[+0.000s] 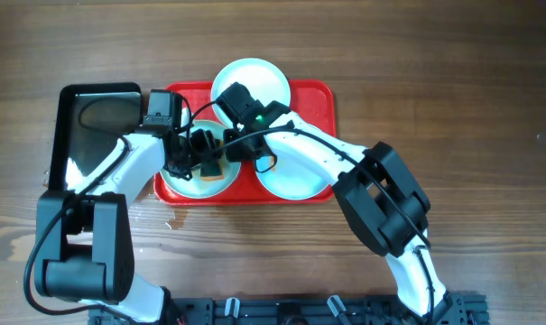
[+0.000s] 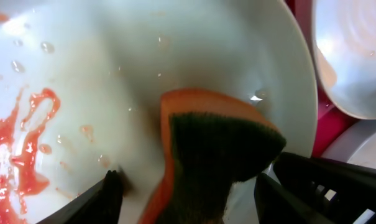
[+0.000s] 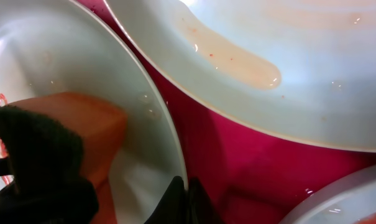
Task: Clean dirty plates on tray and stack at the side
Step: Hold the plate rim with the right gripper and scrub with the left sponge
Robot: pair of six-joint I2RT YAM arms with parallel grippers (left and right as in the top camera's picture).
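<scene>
Three pale plates lie on the red tray [image 1: 313, 95]: one at the back [image 1: 254, 77], one front right [image 1: 300, 176], one front left [image 1: 184, 185]. My left gripper [image 1: 200, 155] is closing on an orange sponge with a dark green pad [image 1: 215, 171] on the front-left plate. In the left wrist view the sponge [image 2: 219, 143] stands between the fingers [image 2: 191, 199] on the wet plate [image 2: 113, 93], which bears red smears at its left. My right gripper [image 1: 235, 140] pinches that plate's rim [image 3: 156, 118]; its fingers [image 3: 186, 199] are closed on the edge.
A black metal tray [image 1: 101, 95] stands left of the red tray. In the right wrist view the back plate [image 3: 299, 62] holds a thin pinkish film, and red tray floor [image 3: 250, 162] shows between the plates. Bare wooden table lies all around.
</scene>
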